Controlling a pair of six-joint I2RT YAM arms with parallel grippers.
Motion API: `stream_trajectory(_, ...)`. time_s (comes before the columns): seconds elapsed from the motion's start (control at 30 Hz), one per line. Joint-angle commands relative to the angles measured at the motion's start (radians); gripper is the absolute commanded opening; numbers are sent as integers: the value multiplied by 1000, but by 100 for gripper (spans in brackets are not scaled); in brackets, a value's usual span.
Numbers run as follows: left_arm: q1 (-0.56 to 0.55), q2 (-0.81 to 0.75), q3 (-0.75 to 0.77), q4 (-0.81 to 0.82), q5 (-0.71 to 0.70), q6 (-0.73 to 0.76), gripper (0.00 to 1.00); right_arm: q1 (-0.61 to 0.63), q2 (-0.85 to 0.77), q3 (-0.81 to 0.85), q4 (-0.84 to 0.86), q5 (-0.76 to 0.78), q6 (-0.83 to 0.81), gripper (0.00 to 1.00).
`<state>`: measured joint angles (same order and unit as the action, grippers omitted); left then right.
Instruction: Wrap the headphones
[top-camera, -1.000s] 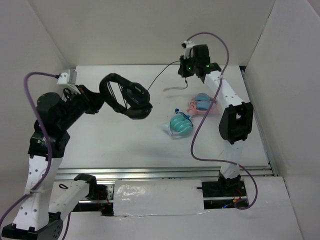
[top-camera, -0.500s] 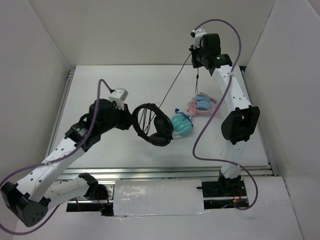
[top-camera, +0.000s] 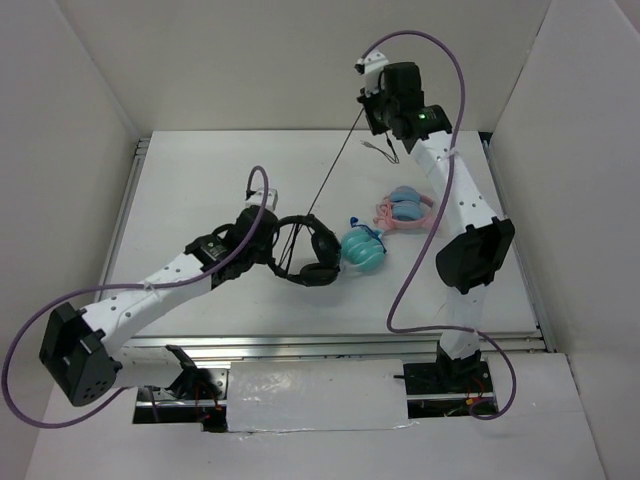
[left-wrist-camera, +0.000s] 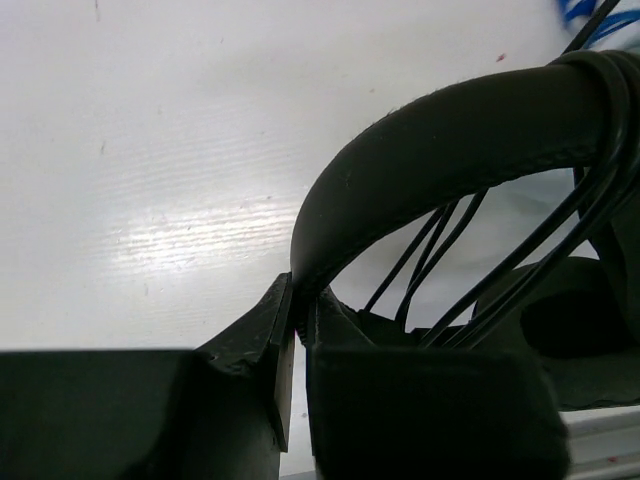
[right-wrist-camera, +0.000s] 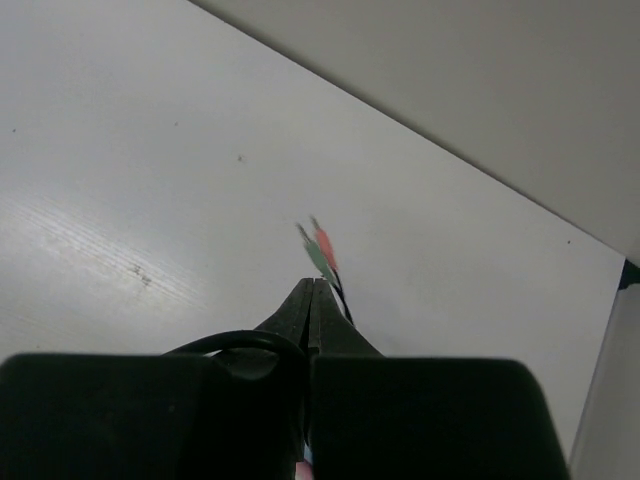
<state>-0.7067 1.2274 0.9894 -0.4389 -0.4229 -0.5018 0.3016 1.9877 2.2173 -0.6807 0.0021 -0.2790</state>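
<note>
Headphones (top-camera: 310, 255) in left pincer (left-wrist-camera: 297, 305), cable (top-camera: 335, 170) taut to right pincer (right-wrist-camera: 310, 300).

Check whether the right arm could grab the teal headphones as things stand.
Probably not yet. The right gripper is shut on the cable near its plugs, at the far side with the cable taut to the black headphones. The teal headphones lie uncovered nearby, so it would need to let go first.

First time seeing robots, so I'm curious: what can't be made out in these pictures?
Top view: cable loops on the headphones are too small and dark to count.
Left wrist view: earcup cut off by the right edge; left gripper hides part of the headband.
Right wrist view: plugs blurred; right gripper hides most of the cable.
</note>
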Motion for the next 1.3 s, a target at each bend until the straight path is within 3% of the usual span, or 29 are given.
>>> stream_trajectory(0.0, -16, 41, 46, -93, -94, -18, 0, 77, -98, 19, 44, 127, -77, 0)
stream_trajectory(0.2, -8, 93, 55, -109, -125, -41, 0, 178, -99, 45, 38, 174, -135, 0)
stream_trajectory(0.4, 50, 133, 81, -118, -131, -43, 0, 283, -154, -42, 55, 236, -183, 0)
stream_trajectory(0.7, 242, 242, 181, -130, -100, -24, 0, 418, -329, -214, 66, 272, -215, 0)
stream_trajectory(0.83, 327, 288, 297, -130, -66, -29, 0, 517, -409, -317, 58, 254, -207, 0)
stream_trajectory(1.07, 446, 431, 624, -291, -123, -145, 0, 715, -463, -447, 124, 231, -54, 0)
stream_trajectory(1.17, 466, 428, 675, -298, -102, -159, 0, 761, -458, -507, 168, 133, 20, 0)
stream_trajectory(1.27, 506, 371, 666, -233, 18, -156, 0, 783, -438, -571, 225, 79, 75, 0)
